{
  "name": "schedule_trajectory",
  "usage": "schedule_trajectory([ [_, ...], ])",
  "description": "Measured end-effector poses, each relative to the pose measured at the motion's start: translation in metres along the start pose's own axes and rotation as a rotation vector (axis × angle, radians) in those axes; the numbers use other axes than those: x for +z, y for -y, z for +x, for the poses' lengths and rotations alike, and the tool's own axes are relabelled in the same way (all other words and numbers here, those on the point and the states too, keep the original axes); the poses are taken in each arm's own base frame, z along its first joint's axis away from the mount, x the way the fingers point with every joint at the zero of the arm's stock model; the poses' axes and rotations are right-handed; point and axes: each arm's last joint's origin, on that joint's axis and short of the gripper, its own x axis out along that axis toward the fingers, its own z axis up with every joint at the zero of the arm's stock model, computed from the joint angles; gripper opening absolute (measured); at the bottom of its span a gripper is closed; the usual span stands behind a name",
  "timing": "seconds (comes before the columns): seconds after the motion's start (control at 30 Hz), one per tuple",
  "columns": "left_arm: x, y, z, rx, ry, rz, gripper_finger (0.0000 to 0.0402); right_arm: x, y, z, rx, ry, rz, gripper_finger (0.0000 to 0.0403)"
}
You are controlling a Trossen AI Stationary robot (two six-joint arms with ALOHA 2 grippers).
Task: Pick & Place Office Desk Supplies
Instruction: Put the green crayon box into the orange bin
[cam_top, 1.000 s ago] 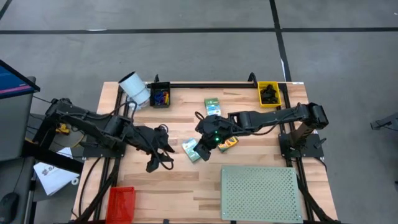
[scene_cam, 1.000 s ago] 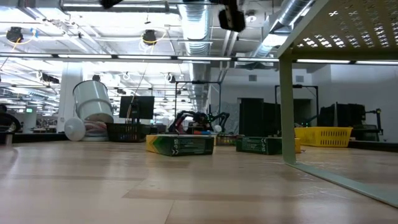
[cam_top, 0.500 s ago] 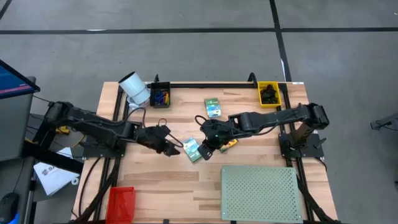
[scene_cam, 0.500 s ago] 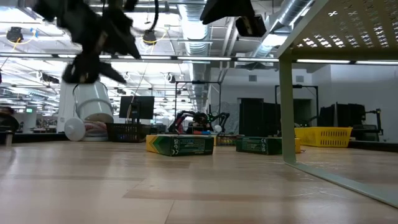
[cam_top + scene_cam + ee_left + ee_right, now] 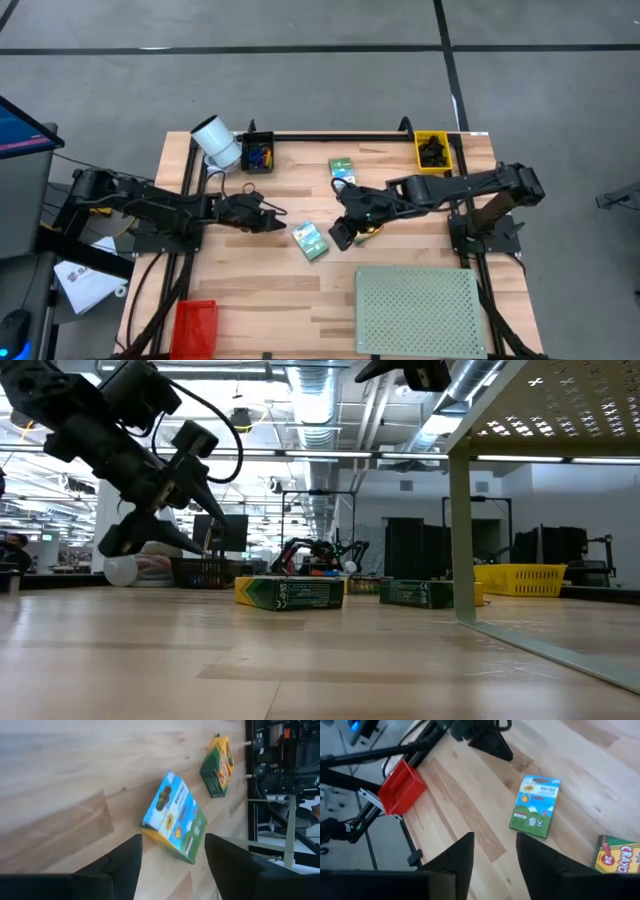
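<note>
We see a green box with a blue-and-yellow printed face lying flat mid-table, slightly askew. A second green box lies farther back. The yellow-orange crayon box lies just right of the first. Black clips fill a yellow bin far right; coloured rings sit in a black bin far left.

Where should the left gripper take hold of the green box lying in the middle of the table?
The green box lies flat, free on all sides. The open left gripper could descend from above and pinch its two long edges, likely the narrower span.
</note>
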Motion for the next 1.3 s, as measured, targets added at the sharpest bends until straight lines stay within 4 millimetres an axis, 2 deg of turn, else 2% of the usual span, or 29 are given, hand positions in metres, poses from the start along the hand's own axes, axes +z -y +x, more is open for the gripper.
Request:
schedule_trajectory([
  [0.17, 0.002, -0.007, 0.009, 0.048, -0.004, 0.006, 0.0210, 0.002, 0.000, -0.011, 0.001, 0.041, 0.003, 0.0161],
  [0.37, 0.000, -0.013, 0.033, 0.032, -0.025, -0.001, 0.0210, 0.003, 0.000, -0.027, 0.028, 0.068, 0.012, 0.0166],
  [0.5, -0.002, -0.018, 0.046, 0.085, -0.046, -0.003, 0.0207, 0.003, 0.000, -0.039, 0.047, 0.082, 0.015, 0.0165],
  [0.63, -0.002, -0.016, 0.057, 0.027, -0.059, -0.006, 0.0209, 0.003, 0.000, -0.047, 0.053, 0.109, 0.021, 0.0164],
  [1.03, 0.001, -0.006, 0.069, 0.003, -0.048, 0.004, 0.0189, 0.002, 0.002, -0.052, 0.028, 0.128, 0.009, 0.0164],
  [1.3, 0.001, -0.006, 0.069, 0.015, -0.044, 0.007, 0.0133, 0.002, 0.003, -0.052, 0.015, 0.129, 0.002, 0.0163],
])
